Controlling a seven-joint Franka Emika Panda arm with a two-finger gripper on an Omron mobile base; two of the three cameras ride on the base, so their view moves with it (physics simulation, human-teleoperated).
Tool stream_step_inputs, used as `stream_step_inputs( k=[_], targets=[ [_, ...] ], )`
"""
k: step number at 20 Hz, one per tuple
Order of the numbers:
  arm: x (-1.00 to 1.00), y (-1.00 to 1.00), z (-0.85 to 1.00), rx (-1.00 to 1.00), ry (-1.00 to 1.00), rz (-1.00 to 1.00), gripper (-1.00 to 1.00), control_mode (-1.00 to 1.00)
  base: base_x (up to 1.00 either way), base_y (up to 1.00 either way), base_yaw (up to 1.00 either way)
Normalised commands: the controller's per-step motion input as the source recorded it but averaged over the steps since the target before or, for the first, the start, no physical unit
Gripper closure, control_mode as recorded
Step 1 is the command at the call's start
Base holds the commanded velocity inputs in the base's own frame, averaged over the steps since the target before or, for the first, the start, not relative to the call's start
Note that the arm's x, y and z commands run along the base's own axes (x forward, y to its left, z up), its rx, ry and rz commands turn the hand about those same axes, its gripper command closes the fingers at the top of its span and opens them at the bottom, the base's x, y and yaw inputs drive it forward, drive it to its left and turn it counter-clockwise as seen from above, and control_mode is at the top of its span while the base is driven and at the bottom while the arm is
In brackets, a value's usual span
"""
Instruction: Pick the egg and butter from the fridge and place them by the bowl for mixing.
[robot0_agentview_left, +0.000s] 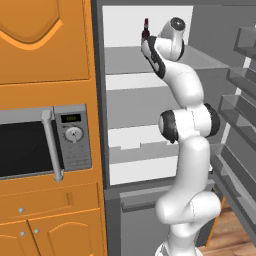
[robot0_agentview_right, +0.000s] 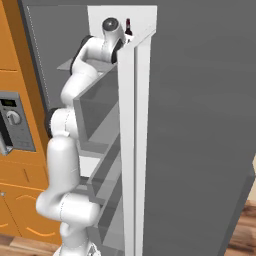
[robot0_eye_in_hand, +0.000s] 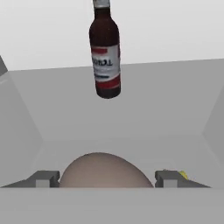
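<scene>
left base view: the arm reaches up into the open fridge (robot0_agentview_left: 150, 100), its wrist at the top shelf (robot0_agentview_left: 125, 60), just beside a dark red-labelled bottle (robot0_agentview_left: 145, 29) standing near the back wall. the microwave (robot0_agentview_left: 45, 142) sits in the orange cabinetry to the left, well apart from the work.

right base view: the fridge door (robot0_agentview_right: 200, 130) stands open and covers most of the inside; the arm bends around the door's edge to the same top shelf, and the bottle's neck shows just beyond the wrist. the fingers themselves are hidden here.

hand view: the hand (robot0_eye_in_hand: 107, 179) looks along the grey shelf toward the bottle. the egg (robot0_eye_in_hand: 105, 171) sits between the two fingertips (robot0_eye_in_hand: 43, 178), which meet it on either side, so the hand reads as closed on the egg, gripping it. a speck of yellow just beyond the right fingertip is probably the butter (robot0_eye_in_hand: 183, 175), lying on the shelf beside the egg.

the step in hand looks like the grasp of the egg, the first of two pick-ups. the next move calls for a lift clear of the shelf without brushing the bottle or nudging the butter.
</scene>
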Motion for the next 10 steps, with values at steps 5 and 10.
stream_step_inputs(
  k=[5, 10],
  targets=[
    [-0.98, 0.08, 0.03, -0.04, -0.16, 0.0, 1.0, -1.0, 0.0, 0.0, 0.0],
    [-1.0, 0.19, -0.06, -0.03, -0.14, 0.0, 1.0, -1.0, 0.0, 0.0, 0.0]
  ],
)
